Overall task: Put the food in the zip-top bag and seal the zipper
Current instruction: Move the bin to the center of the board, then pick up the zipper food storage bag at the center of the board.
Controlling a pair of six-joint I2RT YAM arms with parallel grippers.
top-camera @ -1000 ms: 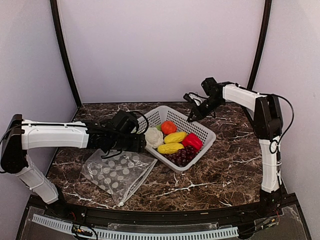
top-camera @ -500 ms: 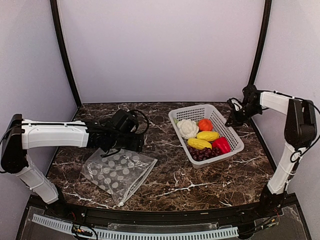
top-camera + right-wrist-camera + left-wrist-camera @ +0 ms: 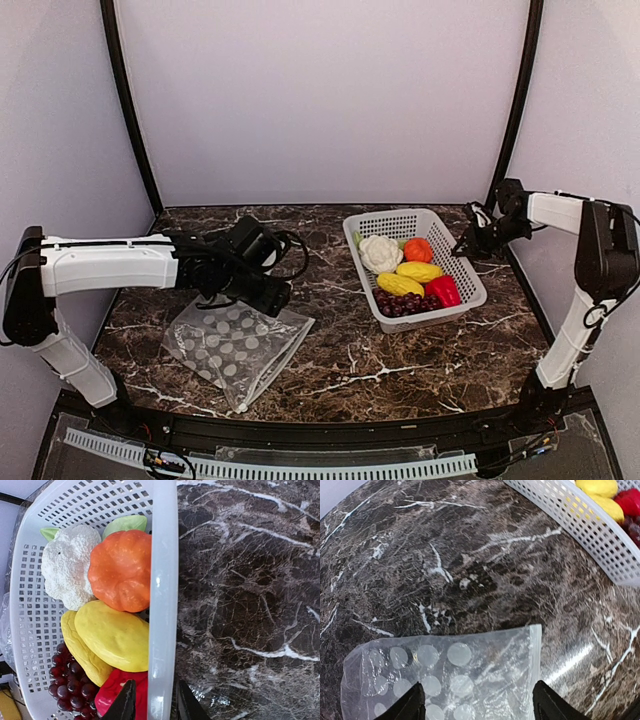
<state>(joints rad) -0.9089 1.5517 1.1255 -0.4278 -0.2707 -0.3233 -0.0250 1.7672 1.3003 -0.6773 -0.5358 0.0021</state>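
Right gripper (image 3: 155, 686) astride basket (image 3: 162, 580) rim, left gripper (image 3: 479, 684) spread above dotted bag (image 3: 445, 670)

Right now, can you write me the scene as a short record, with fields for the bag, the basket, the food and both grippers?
zip-top bag: flat on the table, looks empty, left of basket
basket: white mesh, holds all the food
food: cauliflower, orange-red round one, two yellow oblongs, red pepper, grapes
left gripper: open, above the bag
right gripper: jaws astride the basket rim, grip unclear
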